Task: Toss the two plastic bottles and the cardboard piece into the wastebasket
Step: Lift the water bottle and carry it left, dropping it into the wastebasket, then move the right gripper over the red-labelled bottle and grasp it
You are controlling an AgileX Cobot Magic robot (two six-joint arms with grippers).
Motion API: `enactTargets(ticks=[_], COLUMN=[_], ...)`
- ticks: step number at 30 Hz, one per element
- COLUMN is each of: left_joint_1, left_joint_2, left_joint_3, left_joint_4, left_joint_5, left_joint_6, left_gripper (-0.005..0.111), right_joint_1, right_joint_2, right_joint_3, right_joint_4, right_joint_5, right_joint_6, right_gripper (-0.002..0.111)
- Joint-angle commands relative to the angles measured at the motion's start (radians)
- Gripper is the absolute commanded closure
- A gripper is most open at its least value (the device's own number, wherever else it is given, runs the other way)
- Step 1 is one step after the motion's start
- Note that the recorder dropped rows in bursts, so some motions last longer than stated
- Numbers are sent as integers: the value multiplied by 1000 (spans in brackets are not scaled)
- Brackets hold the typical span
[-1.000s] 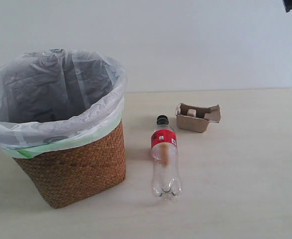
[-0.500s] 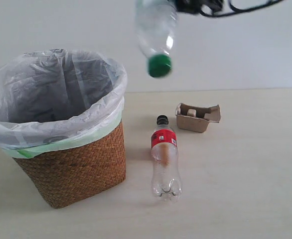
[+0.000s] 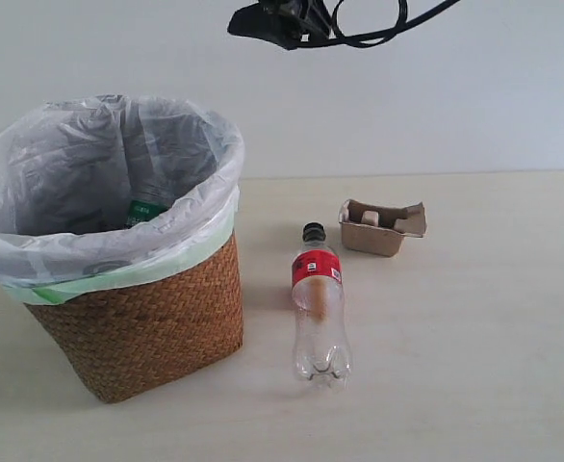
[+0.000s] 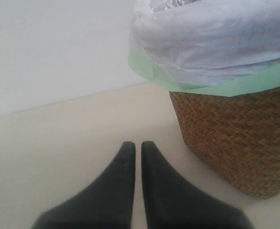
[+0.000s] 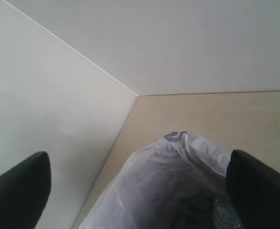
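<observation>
Pale wooden table [image 3: 474, 318] against a plain white wall.

Wastebasket [image 3: 147, 327] stands at the left. The green-labelled bottle [image 3: 145, 210] lies inside its bag [image 3: 89, 173], only the label showing.

Red-labelled bottle [image 3: 319, 308] lies flat just right of the basket, not touching it. Its long axis runs near to far, with the black cap at the far end and the base nearest. Cardboard piece [image 3: 382, 227] sits beyond it to the right, close to the cap but apart.

Right gripper [image 3: 263, 24] hangs high over the basket's far right rim. In the right wrist view its fingers are spread wide and hold nothing [image 5: 137, 162]. Both items on the table lie below it, to the right and nearer.

Left gripper [image 4: 136, 157] is low by the table beside the basket wall [image 4: 235, 138], fingers pressed together and holding nothing. It does not show in the exterior view.

Assessment: the right arm is better placed for the red-labelled bottle, and a grasp across its near-far axis is called for.
</observation>
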Motion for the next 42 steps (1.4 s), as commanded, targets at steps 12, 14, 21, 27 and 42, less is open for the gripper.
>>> enactTargets(ticks=[12,14,21,27,42], left_joint_1=[5,5,5,5,5], left_joint_2=[-3,-3,-3,-3,-3], left_joint_3=[4,4,4,4,4], left_joint_4=[-8,-8,-8,-8,-8], left_joint_5=[-4,-4,-4,-4,-4], left_joint_6=[-9,-9,-9,-9,-9], left_gripper=[103,103,103,103,103], right_joint_1=[-10,-22,-51,-47,2], right_joint_2=[-8,-6,26,70,215], right_joint_3=[-11,-11,-9,76,213], right_joint_4=[-1023,-1055,-1089,-1082,-907], right_joint_5=[347,425,671,671,375], right_joint_6=[699,701,641,627,539], right_gripper=[21,25,35,35,29])
